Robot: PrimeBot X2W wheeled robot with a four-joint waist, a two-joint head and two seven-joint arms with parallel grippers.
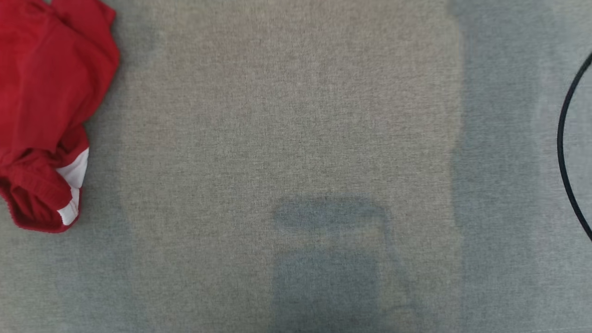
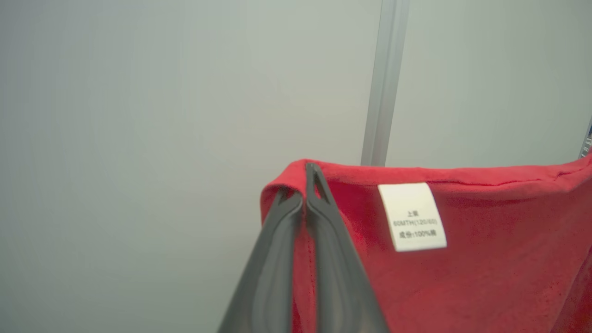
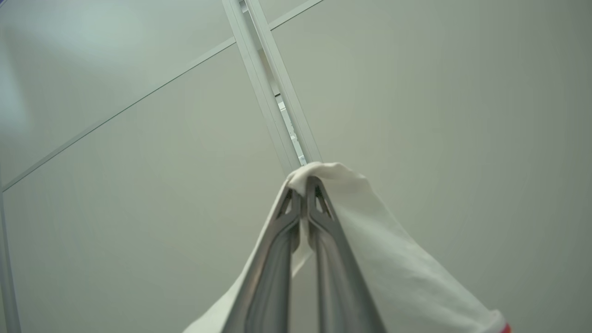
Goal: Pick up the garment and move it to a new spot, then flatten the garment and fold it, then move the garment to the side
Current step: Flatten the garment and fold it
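Note:
The garment [image 1: 46,92] is red with white trim and is held up by both grippers; red clothing shows at the left edge of the head view, over the grey cloth surface [image 1: 296,138]; I cannot tell whether it is part of the same garment, or whether it lies there or hangs. In the left wrist view my left gripper [image 2: 304,185] is shut on a corner of the garment's red hem [image 2: 462,277], beside a white care label [image 2: 412,216]. My right gripper [image 3: 305,185] is shut on a white part of the fabric [image 3: 393,268], which drapes down to the right with a red edge at the bottom corner. Both grippers point toward pale wall panels.
A thin black curved line [image 1: 566,148] runs along the right edge of the head view. A dark shadow lies on the grey surface at bottom centre. Pale aluminium profiles [image 2: 386,83] [image 3: 273,92] cross the wall panels behind the grippers.

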